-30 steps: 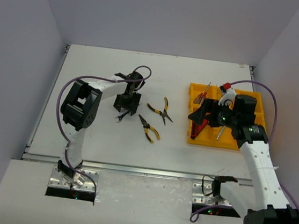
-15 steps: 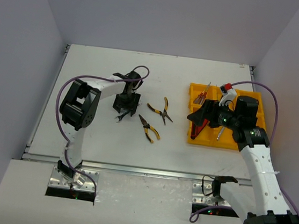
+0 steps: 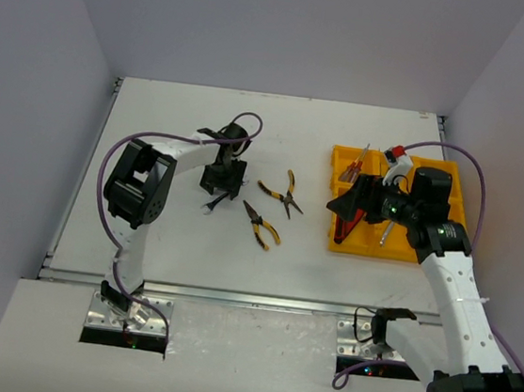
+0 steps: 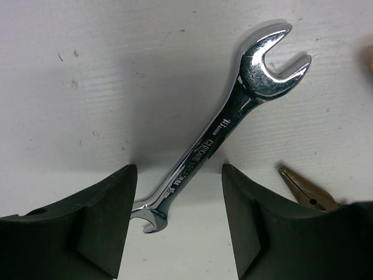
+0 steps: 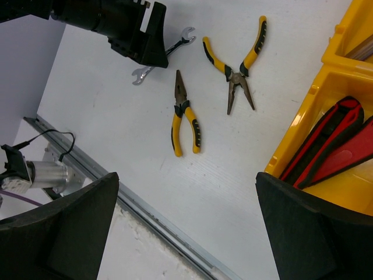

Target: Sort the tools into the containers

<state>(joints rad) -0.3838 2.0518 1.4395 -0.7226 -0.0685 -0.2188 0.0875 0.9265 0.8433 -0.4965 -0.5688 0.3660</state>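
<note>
A silver wrench (image 4: 233, 116) lies flat on the white table. My left gripper (image 4: 179, 233) is open and low over it, its fingers on either side of the wrench's lower end, not touching. In the top view the left gripper (image 3: 219, 189) covers most of the wrench (image 3: 212, 205). Two yellow-black pliers (image 3: 282, 192) (image 3: 261, 224) lie to its right; they also show in the right wrist view (image 5: 236, 64) (image 5: 183, 119). My right gripper (image 3: 349, 206) is open and empty, above the left edge of the yellow tray (image 3: 337, 245). Two red-black utility knives (image 5: 326, 146) lie in its near-left compartment.
Red-handled screwdrivers (image 3: 352, 167) stick out of the tray's far-left compartment. A plier tip (image 4: 306, 189) lies close to my left gripper's right finger. The table's metal front rail (image 5: 145, 216) runs along the near edge. Grey walls enclose the table.
My left gripper has edged slightly over the wrench. The right arm has shifted a little near the tray. No tool has moved.
</note>
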